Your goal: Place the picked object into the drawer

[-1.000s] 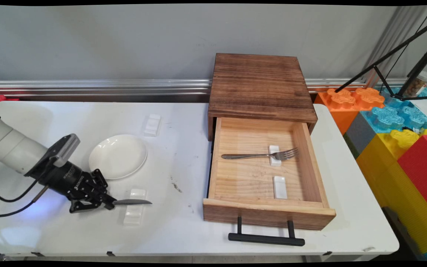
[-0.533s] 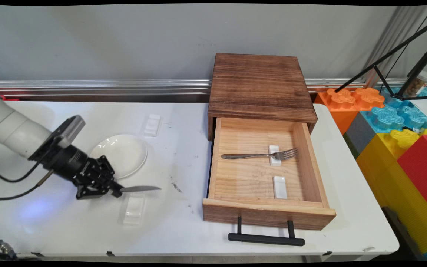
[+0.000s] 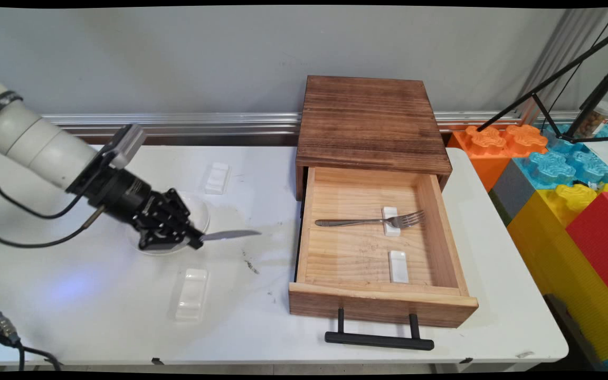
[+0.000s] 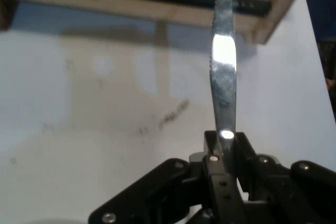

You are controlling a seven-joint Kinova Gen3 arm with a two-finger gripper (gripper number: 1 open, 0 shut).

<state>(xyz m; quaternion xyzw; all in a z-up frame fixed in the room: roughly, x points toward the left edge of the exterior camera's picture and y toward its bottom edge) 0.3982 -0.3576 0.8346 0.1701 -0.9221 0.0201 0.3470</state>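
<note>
Gripping a table knife point(image 3: 228, 235) by its handle end, the gripper point(image 3: 194, 241) hangs above the white table point(image 3: 98, 316), its black fingers point(image 4: 218, 153) pressed together on the steel, and the blade sticks out level toward the open drawer point(image 3: 378, 248). The blade tip is near the drawer's left wall but clear of it, with bare tabletop between them. In the hand view the blade lies flat, serrated side to the left, its tip pointing at the pale wooden side of the drawer. Taking the drawer as the landmark: the gripper sits well to its left, over the near rim of a white plate point(image 3: 198, 211), most of which the black linkage hides. A white rest point(image 3: 192, 293) lies on the table left of the drawer's front corner, below the gripper and apart from it; a second white rest point(image 3: 217, 177) lies left of the drawer's back end. Inside the drawer a fork point(image 3: 370, 220) lies crosswise, its neck propped on a small white rest point(image 3: 390, 220), and another white rest point(image 3: 398, 265) lies nearer the drawer front. The dark wooden cabinet point(image 3: 370, 121) sits directly behind the drawer, and a black bar handle point(image 3: 379, 340) juts from the drawer's front. Whether the knife's handle runs far back between the fingers is hard to make out.
</note>
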